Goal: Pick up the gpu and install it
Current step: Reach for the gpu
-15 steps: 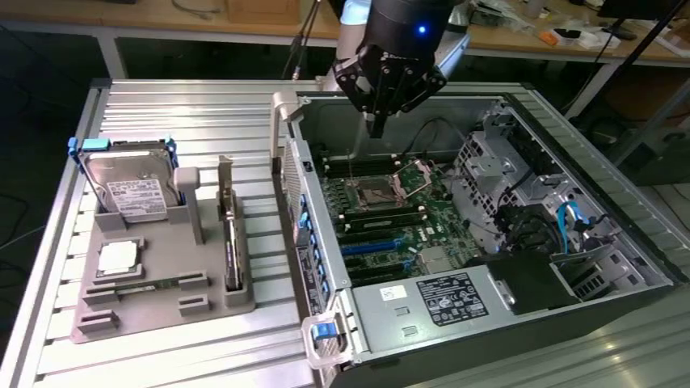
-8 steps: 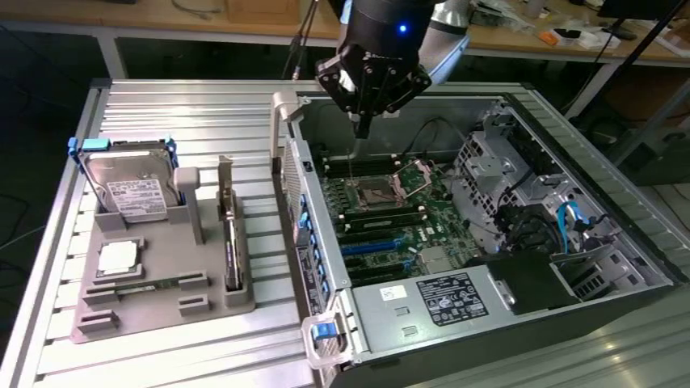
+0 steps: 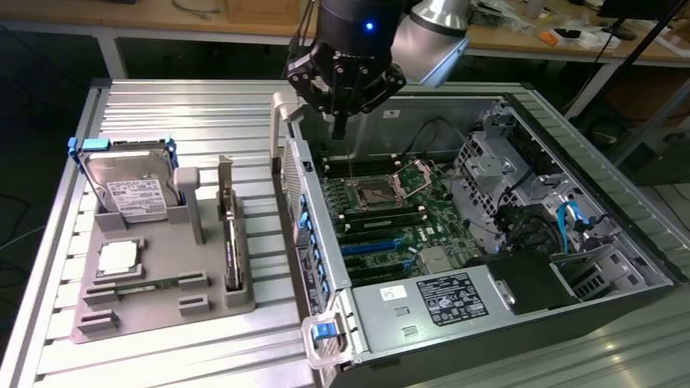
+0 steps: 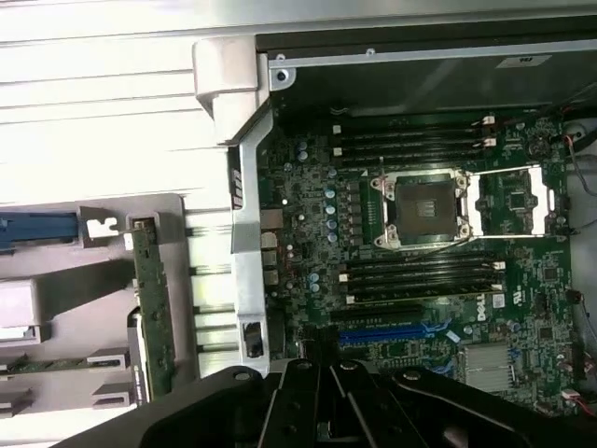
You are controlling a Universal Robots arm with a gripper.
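**Fingers shut and empty over the open case, gpu waiting in its holder**

We see the fingers point(image 3: 338, 123) pressed together with nothing between them. They hang over the far rear corner of the computer case point(image 3: 323, 242), well above the motherboard point(image 3: 415, 230). They touch no part. In the wrist view the fingers point(image 4: 303, 411) look straight down on the CPU socket point(image 4: 424, 210) and the blue expansion slots point(image 4: 392, 331).

The gpu point(image 3: 229, 246) is not in hand. It stands on edge in a narrow groove of the grey holder point(image 3: 161, 311) on the table point(image 3: 173, 105), on the exterior view's left of the case and well apart from the fingers. Its silver bracket point(image 3: 225, 174) rises at the far end. In the wrist view the gpu point(image 4: 154, 308) shows as a thin green strip beside the case's rear wall.

We judge the groove is there to keep the card upright, so its top edge stands free for a pinch from above and its connector edge already faces down. The case lies on its side with the panel off, we think for the same reason: the slots face up and a card can be lowered straight in.

The holder also carries a hard drive point(image 3: 135, 194) in a blue-handled cradle, a square chip point(image 3: 116, 257) and a memory stick point(image 3: 145, 284), each in its own recess, so none crowds the card.

By our reading the pick-up has not yet begun.
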